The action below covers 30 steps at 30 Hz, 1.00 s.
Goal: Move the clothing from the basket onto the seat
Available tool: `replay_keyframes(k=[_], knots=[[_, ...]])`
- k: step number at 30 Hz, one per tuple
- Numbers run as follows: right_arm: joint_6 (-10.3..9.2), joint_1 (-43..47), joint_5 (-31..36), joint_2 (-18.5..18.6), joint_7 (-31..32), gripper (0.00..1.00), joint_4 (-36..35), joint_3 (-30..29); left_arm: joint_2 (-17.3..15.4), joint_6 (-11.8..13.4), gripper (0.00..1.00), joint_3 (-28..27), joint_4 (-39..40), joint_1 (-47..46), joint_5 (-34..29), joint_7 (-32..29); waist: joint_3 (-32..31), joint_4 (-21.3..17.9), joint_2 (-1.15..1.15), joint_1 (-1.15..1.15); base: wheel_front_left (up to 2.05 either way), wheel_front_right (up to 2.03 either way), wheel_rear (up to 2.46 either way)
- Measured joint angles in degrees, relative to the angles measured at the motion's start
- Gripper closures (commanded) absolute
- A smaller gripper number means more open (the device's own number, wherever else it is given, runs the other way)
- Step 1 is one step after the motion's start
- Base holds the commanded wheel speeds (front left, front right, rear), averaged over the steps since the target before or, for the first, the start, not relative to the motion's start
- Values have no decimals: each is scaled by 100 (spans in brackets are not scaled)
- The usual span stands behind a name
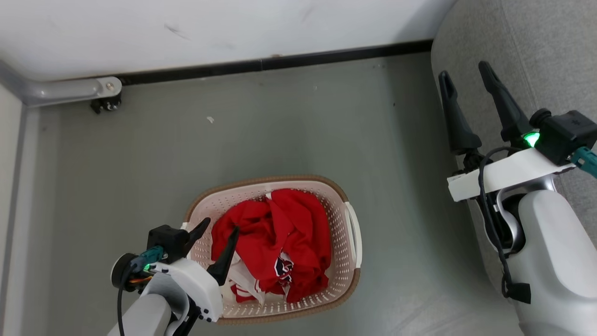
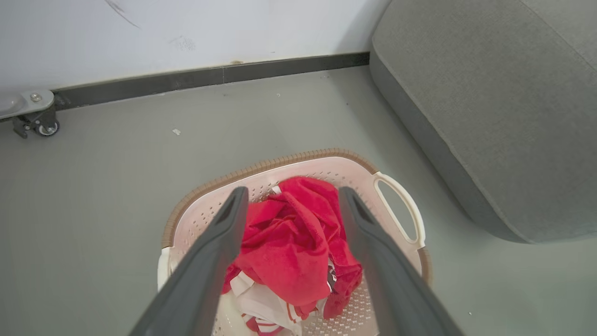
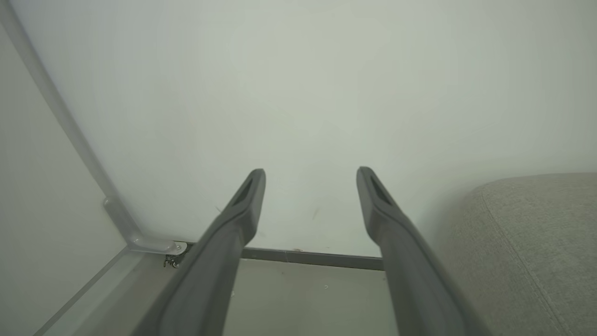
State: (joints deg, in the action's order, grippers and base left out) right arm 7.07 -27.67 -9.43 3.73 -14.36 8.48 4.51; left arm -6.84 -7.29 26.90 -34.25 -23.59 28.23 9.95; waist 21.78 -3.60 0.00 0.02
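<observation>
The clothing point(image 1: 275, 238) lies heaped in the basket point(image 1: 347, 193) on the floor point(image 1: 280, 130) near the seat point(image 1: 536, 46), which likely keeps the carry short. The left gripper point(image 1: 221, 225) hangs over the heap, fingers point(image 1: 226, 254) spread and empty, seemingly lined up to pinch. The right gripper point(image 1: 464, 70), also open, holds clear by the seat.

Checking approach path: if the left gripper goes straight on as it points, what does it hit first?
Likely the red clothing in the basket; the open left gripper frames it, depth unclear.
</observation>
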Motion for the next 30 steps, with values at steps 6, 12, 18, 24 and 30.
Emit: replay_keyframes(k=[6, 12, 18, 24, 30], knots=[[0, -131, -1, -12, 0, 0, -36, -27, -40, 0, 0, 283, -194, -277, 42, -136, 325, -69, 0, 0, 0, 0, 0], [0, -317, -1, -21, -1, 0, -56, -18, -75, 0, 0, 482, -391, -631, 43, -238, 650, -148, 0, 0, 0, 0, 0], [0, -589, -1, -25, -1, 0, -97, 63, -109, 0, 0, 756, -563, -921, 44, -389, 971, -233, 0, 0, 0, 0, 0], [0, -937, -1, -27, -1, 0, -151, 192, -151, 0, 0, 970, -669, -1227, 54, -442, 1275, -323, 0, 0, 0, 0, 0], [0, -1148, -2, -27, -1, 0, -171, 336, -156, 0, 0, 1155, -735, -1436, 153, -547, 1516, -396, 0, 0, 0, 0, 0]])
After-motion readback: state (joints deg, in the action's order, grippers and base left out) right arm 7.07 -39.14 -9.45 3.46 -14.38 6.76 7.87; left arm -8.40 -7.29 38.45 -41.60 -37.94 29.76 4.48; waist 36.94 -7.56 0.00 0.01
